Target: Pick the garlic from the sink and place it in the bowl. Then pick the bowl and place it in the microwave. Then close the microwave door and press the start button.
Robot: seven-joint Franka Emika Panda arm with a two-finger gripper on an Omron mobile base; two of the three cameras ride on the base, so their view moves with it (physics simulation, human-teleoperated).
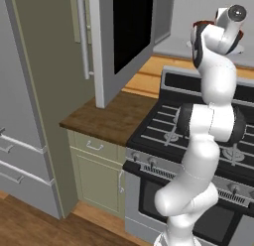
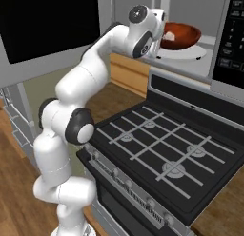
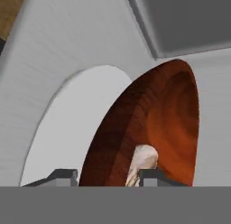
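The reddish-brown bowl (image 2: pixel 181 34) (image 3: pixel 173 114) sits on the white turntable plate (image 2: pixel 193 53) (image 3: pixel 67 128) inside the open microwave (image 2: pixel 217 63). The whitish-pink garlic (image 2: pixel 169 36) (image 3: pixel 144 159) lies in the bowl. My gripper (image 3: pixel 108 175) reaches into the microwave and stands open, with its fingertips on either side of the bowl's near wall, one outside and one inside next to the garlic. The microwave door (image 1: pixel 126 31) (image 2: pixel 43 25) is swung wide open to the left. Its dark button panel (image 2: pixel 232 30) is on the right. The sink is out of view.
A black gas stove (image 2: pixel 162 144) (image 1: pixel 163 126) lies right below the microwave, under my arm. A wooden counter (image 1: pixel 111 116) adjoins it on the left, then a tall grey fridge (image 1: pixel 20 116). The open door hangs over that counter.
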